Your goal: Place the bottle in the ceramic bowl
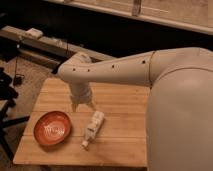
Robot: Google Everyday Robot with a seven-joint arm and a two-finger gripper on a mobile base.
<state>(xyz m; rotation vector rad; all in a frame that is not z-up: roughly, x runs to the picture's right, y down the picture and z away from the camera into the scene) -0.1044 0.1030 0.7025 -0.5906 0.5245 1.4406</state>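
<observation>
The small whitish-cream bottle (93, 128) lies on its side on the wooden table (120, 100), its capped neck pointing toward the front edge. The orange-red ceramic bowl (52, 128) with a pale mark in its centre sits to the bottle's left, a short gap away. My gripper (83, 105) hangs from the white arm, pointing down, just behind and slightly left of the bottle, above the table between bottle and bowl. It holds nothing.
My large white arm (175, 100) fills the right side and hides that part of the table. Behind the table runs a dark ledge (45, 42) with small objects and a cable. A dark chair part (7, 107) stands at the left.
</observation>
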